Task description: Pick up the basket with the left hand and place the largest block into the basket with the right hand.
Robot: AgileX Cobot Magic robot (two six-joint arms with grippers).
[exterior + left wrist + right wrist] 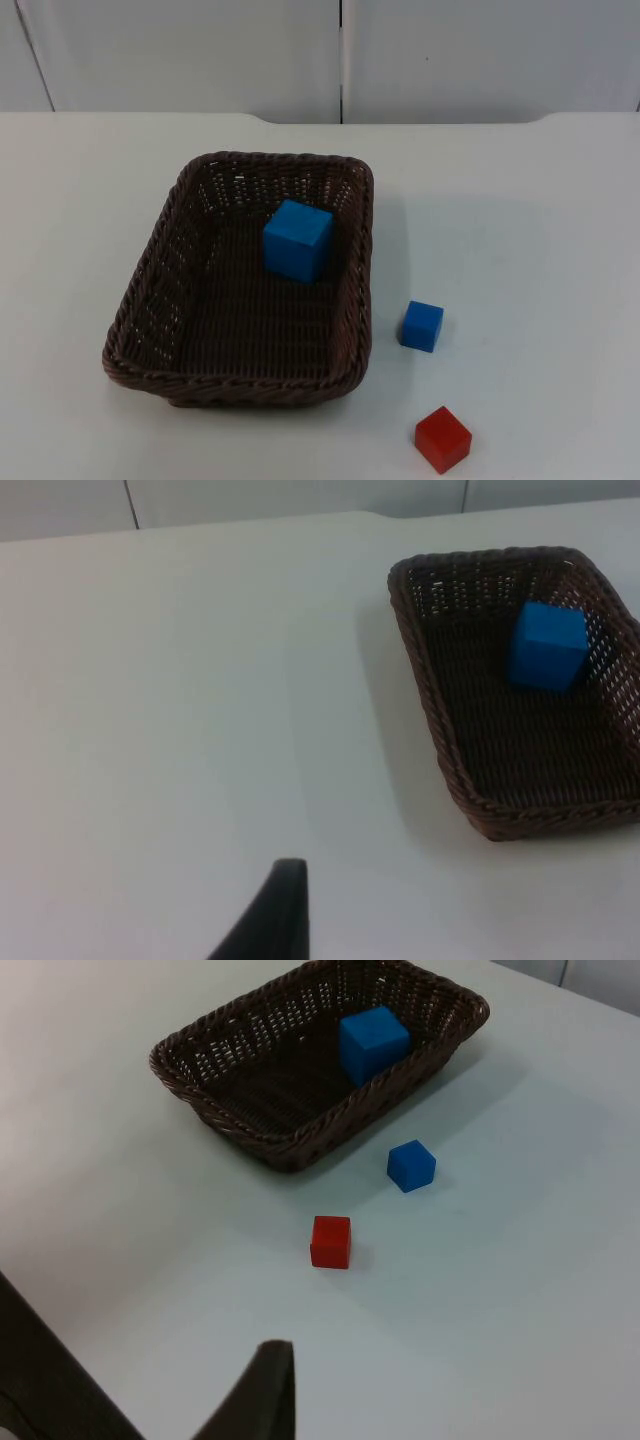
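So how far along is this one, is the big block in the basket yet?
Done: the large blue block lies inside the basket. In hand: nothing; the basket sits on the table, not lifted. The small blue block and red block lie outside it. Left: apparently nothing beyond the arms staying back.

Largest block point(297, 240) is sitting in the basket point(160, 300); mid-sized block point(422, 326) is lying right of the basket, smallest block point(443, 438) nearer beyond it.

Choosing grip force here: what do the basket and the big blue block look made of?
Basket: dark brown woven wicker or rattan-like strands, matte, with a braided rim and gaps in the walls. Big blue block: solid, smooth, uniformly coloured, matte; painted wood, plastic or foam, cannot tell which.
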